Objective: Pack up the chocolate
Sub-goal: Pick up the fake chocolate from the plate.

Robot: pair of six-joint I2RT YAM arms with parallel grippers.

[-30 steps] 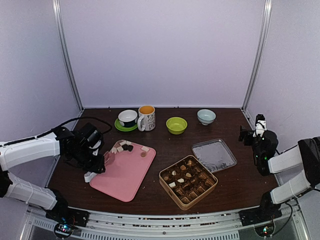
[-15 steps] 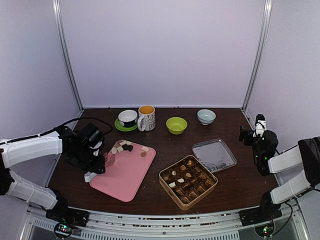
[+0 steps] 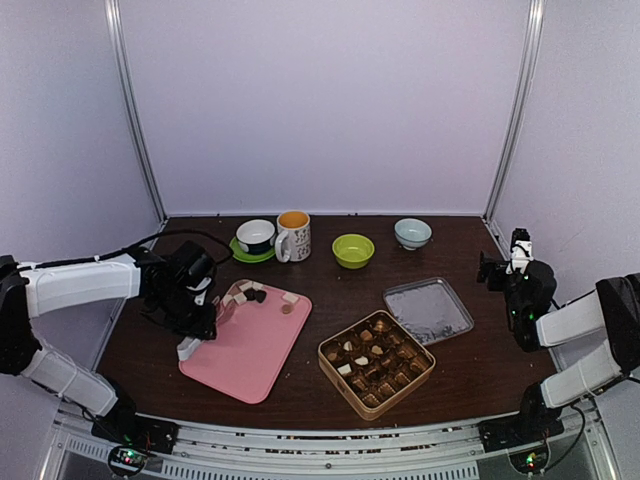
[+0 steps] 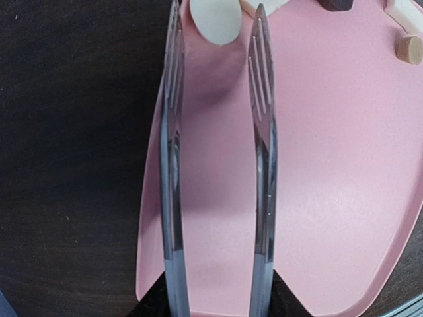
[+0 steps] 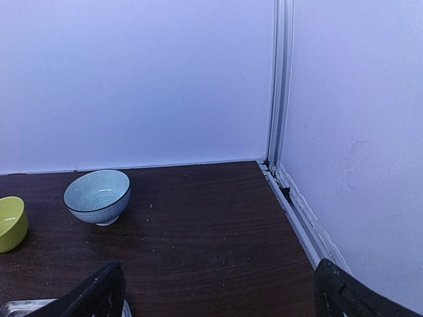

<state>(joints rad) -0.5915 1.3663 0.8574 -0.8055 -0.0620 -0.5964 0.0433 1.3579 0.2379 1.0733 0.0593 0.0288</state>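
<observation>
The dark wooden table (image 3: 340, 290) carries a pink tray (image 3: 250, 355) on its left half. Right of it stands an open gold tin (image 3: 338, 384), only some of its compartments filled with chocolate (image 3: 375, 362). A shallow silvery lid (image 3: 428, 310) lies just beyond the tin.

The left gripper (image 3: 200, 322) reaches over the tray's left edge, its fingers clamped partway on a pair of metal tongs (image 4: 263, 165). The blades stand apart over the pink surface, holding nothing. The right gripper (image 5: 218, 294) hangs at the table's right edge, jaws spread wide and empty.

Along the back stand a mug (image 3: 293, 236), a cup on a green saucer (image 3: 255, 237), a green bowl (image 3: 353, 250) and a blue bowl (image 3: 412, 233).

Loose pieces (image 3: 252, 292) sit at the tray's far corner (one cream disc (image 4: 215, 20) lies between the blade tips, whether touching I cannot tell).
</observation>
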